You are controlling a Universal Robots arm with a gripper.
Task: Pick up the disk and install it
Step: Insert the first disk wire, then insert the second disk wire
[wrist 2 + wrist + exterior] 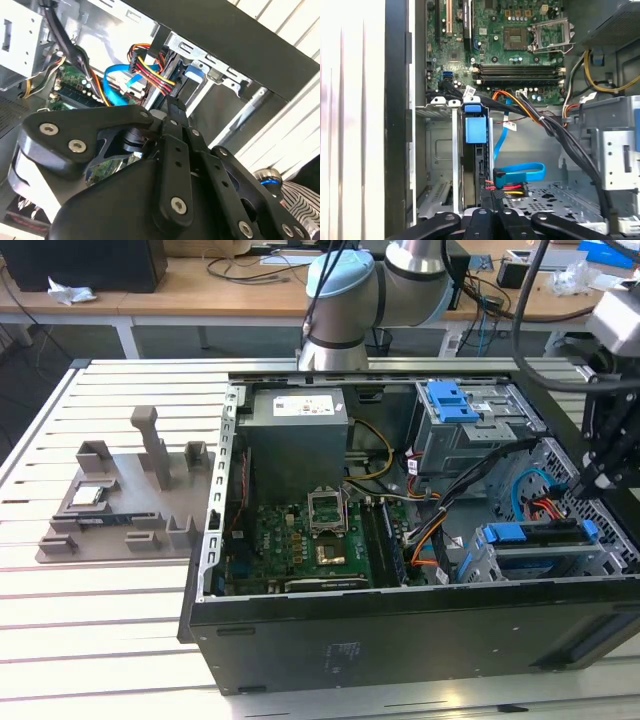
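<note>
Jaws (492, 200) of the gripper hang just over the computer case (400, 625), at the rear end of the disk (474, 150); whether they pinch it I cannot tell. It stands on edge in its bay, long axis running away from them, cables (512, 187) hiding its connector end.

1 PC case (400, 640), 1 mobo (300, 550), 1 PSU (297, 440), 1 arm (370, 290)

Robotics lab: open PC case (400, 630), cluttered benches (200, 285)
</note>
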